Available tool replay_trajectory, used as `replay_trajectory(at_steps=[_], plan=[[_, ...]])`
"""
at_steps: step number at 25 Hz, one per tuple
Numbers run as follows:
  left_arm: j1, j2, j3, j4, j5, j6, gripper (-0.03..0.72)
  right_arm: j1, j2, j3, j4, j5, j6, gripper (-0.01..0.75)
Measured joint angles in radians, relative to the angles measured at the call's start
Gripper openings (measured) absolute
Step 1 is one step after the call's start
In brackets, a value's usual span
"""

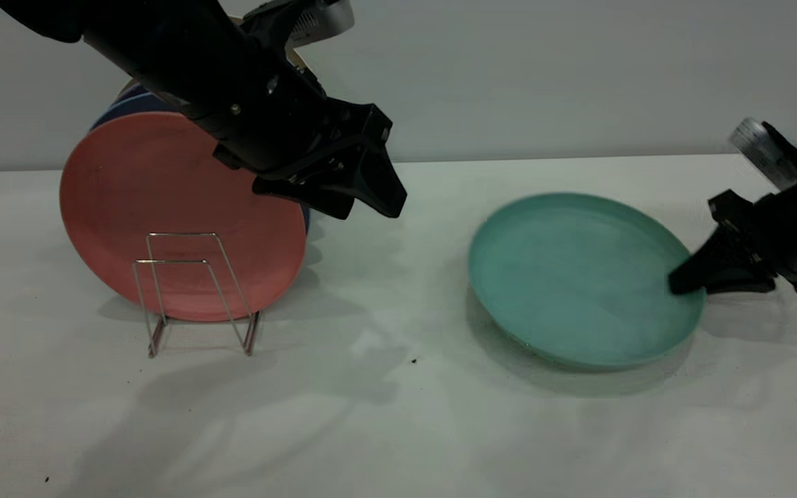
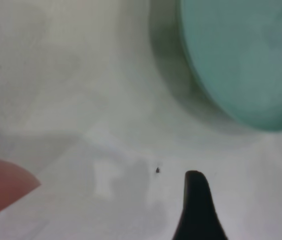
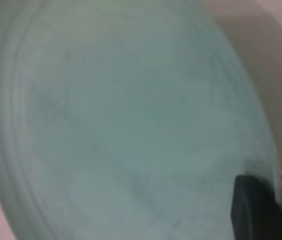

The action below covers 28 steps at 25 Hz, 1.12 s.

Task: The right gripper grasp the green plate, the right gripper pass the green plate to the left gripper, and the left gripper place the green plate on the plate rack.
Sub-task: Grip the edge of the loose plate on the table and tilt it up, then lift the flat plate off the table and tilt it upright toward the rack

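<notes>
No legible text, labels, brands, numbers or signs in any view. Plates, wire rack, arms and tabletop all show plain, unmarked surfaces.

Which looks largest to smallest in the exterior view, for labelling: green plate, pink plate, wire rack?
1. Green plate and pink plate: look alike in width, so no ranking; the green one lies tilted and foreshortened.
2. Wire rack: clearly smallest.
</notes>
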Motion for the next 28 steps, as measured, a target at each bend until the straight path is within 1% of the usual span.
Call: replay_trajectory(at_steps=[2, 5, 10, 13, 15, 16, 18, 21, 22, 23, 26, 28], plan=[[0.0, 0.0, 0.0, -0.025, -0.008, 0.0, 0.537, 0.012, 0.0, -0.001, 0.024, 0.054, -0.03, 0.017], [0.0, 0.001, 0.0, -0.062, -0.024, 0.0, 0.537, 0.045, -0.004, -0.001, 0.048, 0.104, -0.06, 0.017], [-0.001, 0.021, 0.0, -0.106, -0.039, 0.0, 0.537, 0.11, -0.042, -0.001, 0.064, 0.126, -0.081, 0.017], [-0.005, 0.043, 0.0, -0.149, -0.041, 0.0, 0.513, 0.148, -0.067, -0.001, 0.065, 0.13, -0.091, 0.017], [-0.006, 0.052, 0.0, -0.155, -0.049, 0.0, 0.469, 0.163, -0.084, -0.001, 0.065, 0.133, -0.098, 0.017], [-0.006, 0.055, 0.0, -0.158, -0.057, 0.0, 0.432, 0.166, -0.092, -0.001, 0.067, 0.136, -0.099, 0.017], [-0.006, 0.056, 0.0, -0.161, -0.067, 0.0, 0.332, 0.167, -0.104, -0.001, 0.069, 0.144, -0.101, 0.017], [-0.006, 0.056, -0.002, -0.161, -0.069, 0.0, 0.11, 0.167, -0.106, -0.001, 0.064, 0.166, -0.101, 0.018], [-0.005, 0.056, -0.003, -0.166, -0.074, -0.003, 0.077, 0.167, -0.106, -0.001, 0.061, 0.174, -0.105, 0.022], [-0.005, 0.056, -0.005, -0.169, -0.078, -0.004, 0.059, 0.167, -0.106, -0.001, 0.061, 0.176, -0.11, 0.026], [-0.005, 0.056, -0.006, -0.169, -0.082, -0.003, 0.056, 0.165, -0.106, -0.001, 0.069, 0.185, -0.112, 0.063], [-0.005, 0.056, -0.006, -0.168, -0.083, -0.003, 0.056, 0.163, -0.107, -0.001, 0.08, 0.195, -0.104, 0.132]])
